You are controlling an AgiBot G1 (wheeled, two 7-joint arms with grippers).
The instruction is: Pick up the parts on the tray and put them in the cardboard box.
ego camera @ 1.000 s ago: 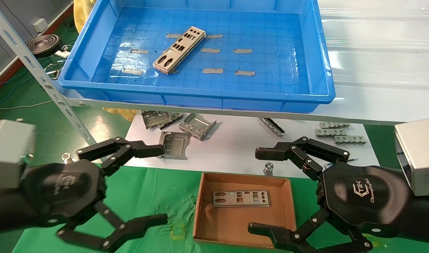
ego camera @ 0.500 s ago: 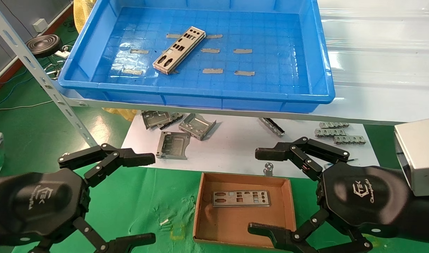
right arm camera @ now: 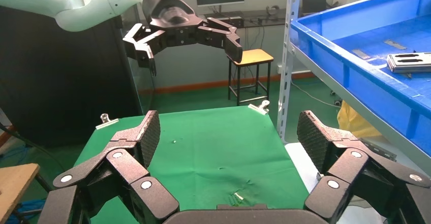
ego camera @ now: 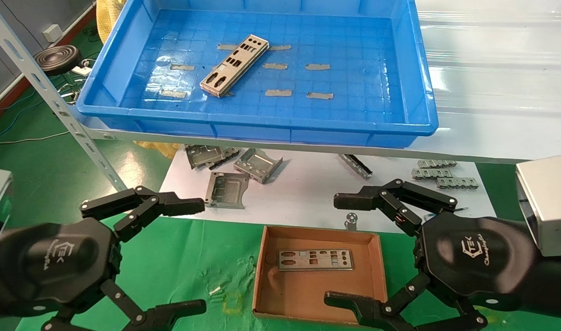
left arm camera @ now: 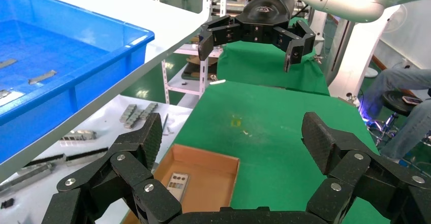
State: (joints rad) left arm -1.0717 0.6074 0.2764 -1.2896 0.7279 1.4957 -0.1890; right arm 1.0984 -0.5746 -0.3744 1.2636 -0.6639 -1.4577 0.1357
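Observation:
One part (ego camera: 234, 65), a silver punched plate, lies slanted on the floor of the blue tray (ego camera: 262, 122) on the shelf; the right wrist view shows it as part (right arm camera: 409, 61) in the tray (right arm camera: 356, 76). Another part (ego camera: 315, 259) lies flat in the cardboard box (ego camera: 308, 289) on the green cloth, also seen as part (left arm camera: 177, 180) in the box (left arm camera: 208, 176). My left gripper (ego camera: 197, 255) hovers open and empty left of the box. My right gripper (ego camera: 338, 250) hangs open and empty over the box's right side.
Bent grey brackets (ego camera: 257, 164) and small connector strips (ego camera: 437, 172) lie on the white sheet under the shelf. Grey tape strips (ego camera: 278, 93) dot the tray floor. A slanted shelf upright (ego camera: 55, 105) stands at the left. Green cloth (ego camera: 193, 257) covers the table.
My left gripper pulled back to the near left, away from the brackets, then eased slightly forward. The right arm, the box and both parts have not moved.

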